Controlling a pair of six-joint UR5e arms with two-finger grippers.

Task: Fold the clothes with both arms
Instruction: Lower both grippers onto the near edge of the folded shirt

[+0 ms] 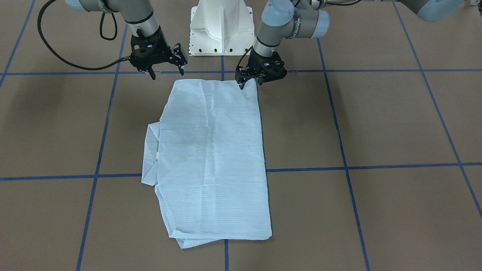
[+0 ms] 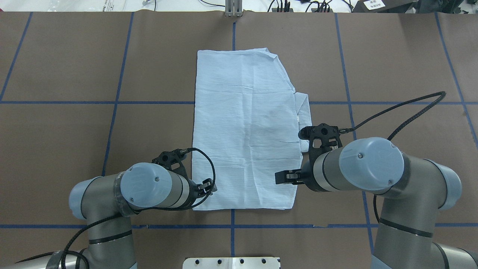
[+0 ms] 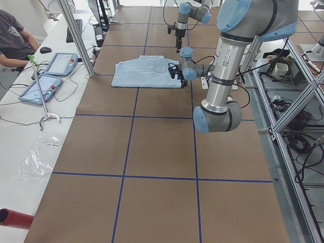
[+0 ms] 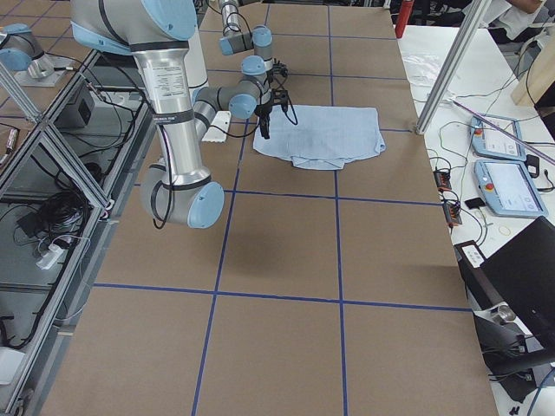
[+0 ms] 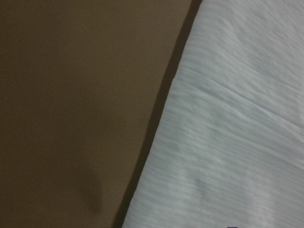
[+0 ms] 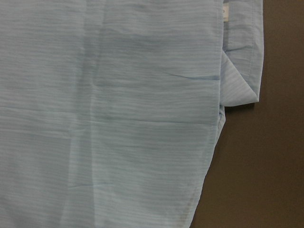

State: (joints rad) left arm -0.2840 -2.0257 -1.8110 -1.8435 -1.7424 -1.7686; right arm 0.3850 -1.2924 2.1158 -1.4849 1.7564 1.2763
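A wide brown table (image 2: 74, 149) fills the scene, divided into large squares by blue tape lines (image 2: 115, 102). A lighter side bench is seen along its far side, where two tablet-like control pads (image 3: 63, 63) are laid and a seated person (image 3: 15, 38) is partly shown. Bare table is left open on every side of the cloth, most of it to the left and right.

Two silver-grey arms are counted: the right arm (image 2: 369, 160) and the left arm (image 2: 149, 185), both reaching forward from a single white base (image 1: 221, 28).

One light blue shirt (image 2: 242, 130) is laid flat at the table's middle, folded into a long rectangle running from near to far. Its left edge is straight; on the right edge the collar (image 2: 304, 108) is seen sticking out.

The right hand (image 1: 167, 72) is held above the shirt's near right corner, its jaws spread wide and empty. The left hand (image 1: 250, 83) is lowered at the near left corner, its jaws parted more narrowly; whether cloth is touched cannot be told.
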